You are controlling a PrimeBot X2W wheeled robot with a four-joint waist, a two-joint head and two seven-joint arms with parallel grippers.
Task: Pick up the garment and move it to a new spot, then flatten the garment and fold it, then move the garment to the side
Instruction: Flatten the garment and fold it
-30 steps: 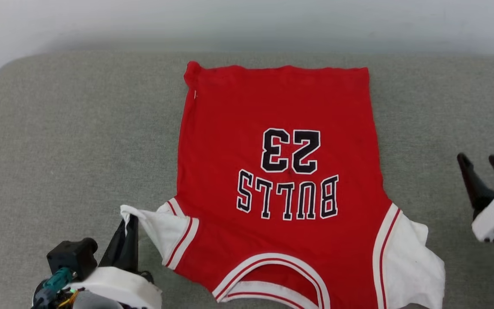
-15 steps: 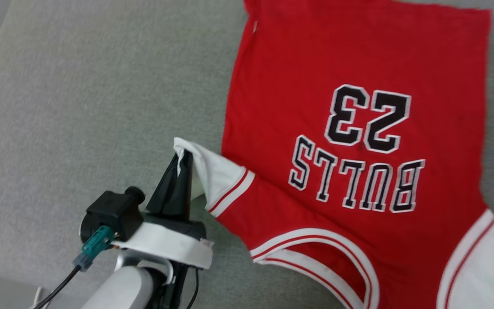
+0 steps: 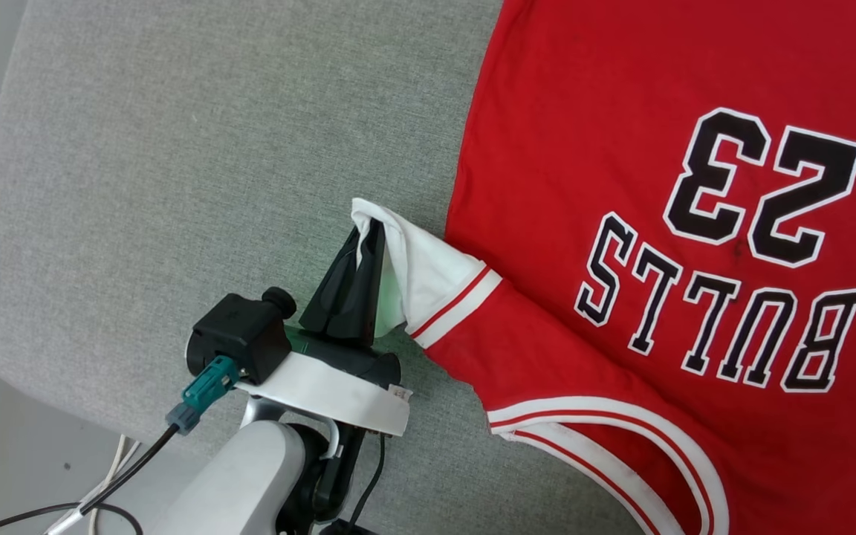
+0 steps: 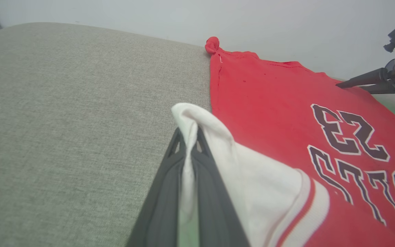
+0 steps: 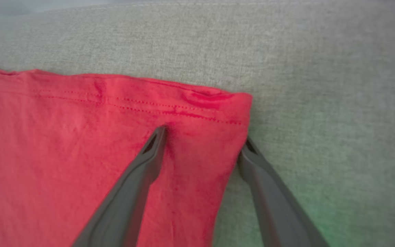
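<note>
The red Bulls 23 jersey (image 3: pixel 621 186) lies flat, lettering up, on the grey cushion (image 3: pixel 212 148). It runs off the right and bottom edges of the head view, so its collar (image 3: pixel 584 438) is only partly seen. The left gripper (image 3: pixel 367 229) is clamped on the tip of the white sleeve (image 3: pixel 428 275), lifting it into a small peak. At the far hem corner the right gripper (image 5: pixel 204 135) stands spread wide, one finger over red cloth, the other just past its side edge. I cannot tell whether they touch down.
</note>
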